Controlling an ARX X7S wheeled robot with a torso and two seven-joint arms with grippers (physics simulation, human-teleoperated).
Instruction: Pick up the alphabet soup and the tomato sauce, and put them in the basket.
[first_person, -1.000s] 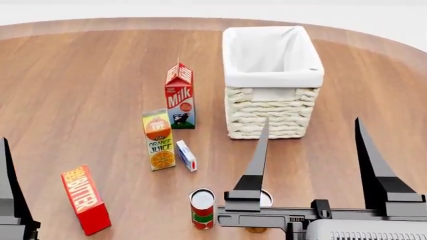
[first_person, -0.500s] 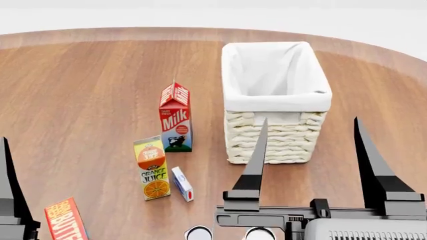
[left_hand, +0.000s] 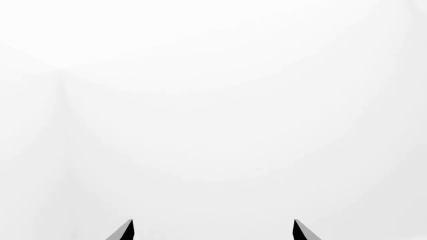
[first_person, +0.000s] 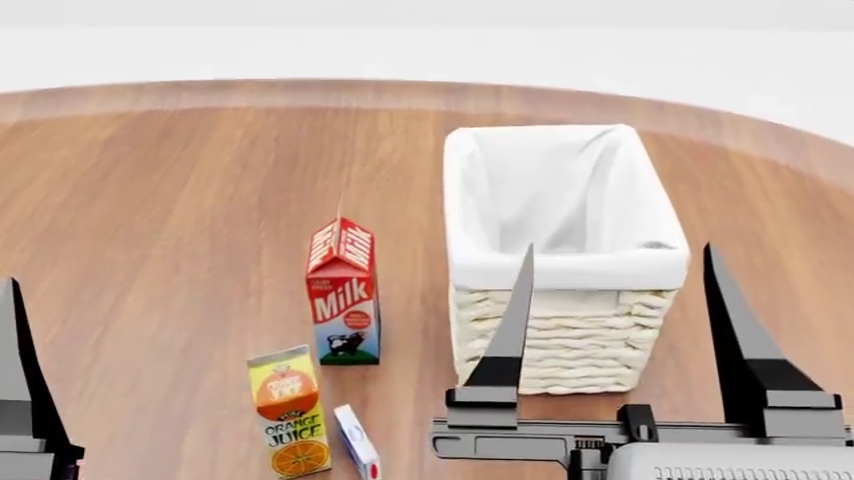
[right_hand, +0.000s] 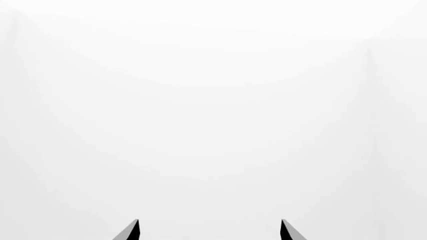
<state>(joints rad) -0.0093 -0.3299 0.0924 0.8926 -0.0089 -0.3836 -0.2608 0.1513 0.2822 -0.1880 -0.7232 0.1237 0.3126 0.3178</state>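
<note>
The head view has moved forward since a second ago: both cans have slipped out below the frame, and the basket (first_person: 561, 250) sits lower, on the wooden tabletop (first_person: 174, 220). The right end effector (first_person: 614, 285) has its fingers spread apart, rising in front of the basket's near wall. Only one finger of the left end effector (first_person: 16, 365) shows there; its wrist view shows both tips apart. The milk carton (first_person: 344, 292) stands left of the basket, with the orange juice carton (first_person: 290, 412) nearer.
</note>
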